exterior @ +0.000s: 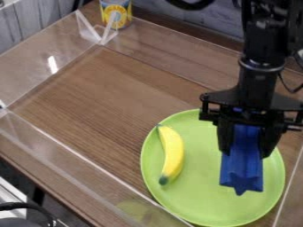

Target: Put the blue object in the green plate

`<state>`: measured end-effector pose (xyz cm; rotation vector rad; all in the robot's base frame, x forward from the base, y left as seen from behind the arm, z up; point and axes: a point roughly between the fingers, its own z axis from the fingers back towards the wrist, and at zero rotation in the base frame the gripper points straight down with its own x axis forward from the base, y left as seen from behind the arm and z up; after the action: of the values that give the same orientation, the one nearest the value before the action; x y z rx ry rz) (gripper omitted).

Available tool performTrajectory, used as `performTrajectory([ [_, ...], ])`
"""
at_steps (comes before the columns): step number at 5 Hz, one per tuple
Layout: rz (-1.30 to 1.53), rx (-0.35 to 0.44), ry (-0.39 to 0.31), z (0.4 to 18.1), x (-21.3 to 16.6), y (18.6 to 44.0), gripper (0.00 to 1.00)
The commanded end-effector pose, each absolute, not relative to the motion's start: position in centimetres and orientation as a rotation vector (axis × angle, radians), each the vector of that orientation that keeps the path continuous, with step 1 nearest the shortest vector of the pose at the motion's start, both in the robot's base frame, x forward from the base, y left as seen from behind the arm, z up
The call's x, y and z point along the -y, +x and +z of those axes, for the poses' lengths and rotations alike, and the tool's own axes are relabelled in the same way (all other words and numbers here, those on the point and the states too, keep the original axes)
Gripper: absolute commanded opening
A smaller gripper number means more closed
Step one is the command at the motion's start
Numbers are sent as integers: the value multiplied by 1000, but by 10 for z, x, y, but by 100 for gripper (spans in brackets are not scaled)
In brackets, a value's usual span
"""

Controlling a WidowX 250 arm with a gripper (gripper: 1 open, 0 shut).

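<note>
You had the blue object (246, 164) clamped between the gripper (251, 133) fingers, hanging upright w/ its lower end over the right half of the green plate (201, 133); couldn't tell if it touched. A banana (172, 152) lay on the plate's left side, apart from the block. A yellow can (115, 11) stood far back on the wood table (106, 97), behind clear walls.

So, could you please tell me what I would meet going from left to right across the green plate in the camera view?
Plate's bare left rim → yellow banana → blue object, hanging in the pincer over the plate's right half → plate's right rim.
</note>
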<state>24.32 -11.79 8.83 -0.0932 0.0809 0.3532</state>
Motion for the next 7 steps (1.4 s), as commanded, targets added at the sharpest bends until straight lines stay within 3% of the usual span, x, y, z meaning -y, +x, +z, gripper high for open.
performTrajectory([
  [1,311,-69,-105,96,112,251,0],
  [3,270,-91,-91,96,102,260,0],
  [7,206,-97,-131,65,118,252,0],
])
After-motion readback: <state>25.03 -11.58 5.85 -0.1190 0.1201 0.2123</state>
